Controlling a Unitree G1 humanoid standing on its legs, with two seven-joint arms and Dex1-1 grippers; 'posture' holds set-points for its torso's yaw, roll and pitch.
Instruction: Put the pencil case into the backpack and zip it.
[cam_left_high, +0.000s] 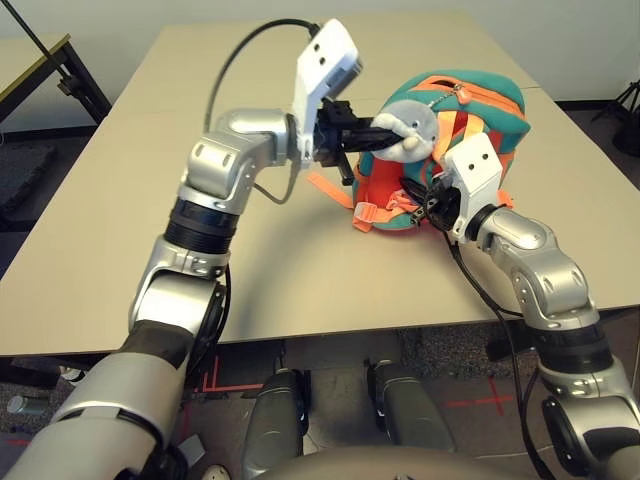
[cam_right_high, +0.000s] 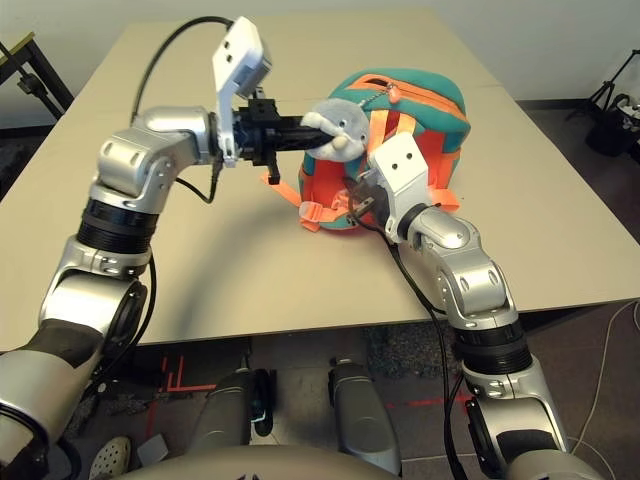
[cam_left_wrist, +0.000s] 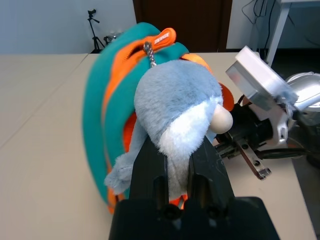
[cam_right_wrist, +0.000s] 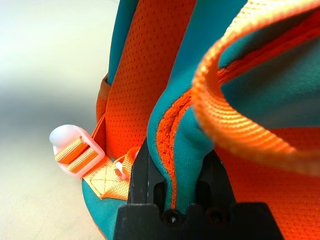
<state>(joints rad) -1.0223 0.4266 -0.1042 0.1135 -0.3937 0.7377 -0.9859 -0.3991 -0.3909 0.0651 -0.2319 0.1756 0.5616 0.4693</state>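
Beige table (cam_left_high: 120, 200), upright orange-teal backpack (cam_left_high: 480, 110), not fully zipped, grey plush (cam_left_high: 412, 125).

The backpack (cam_left_high: 455, 150) stands near the middle of the table (cam_left_high: 150, 200). The left gripper (cam_left_wrist: 175, 165) blocks its 9 o'clock side, closed on the plush (cam_left_wrist: 175, 107). The right gripper (cam_right_wrist: 175, 172) blocks its 6 o'clock side, pinching a teal edge. The table is open and bare from 7 to 11 o'clock, and behind the backpack at 12 o'clock.
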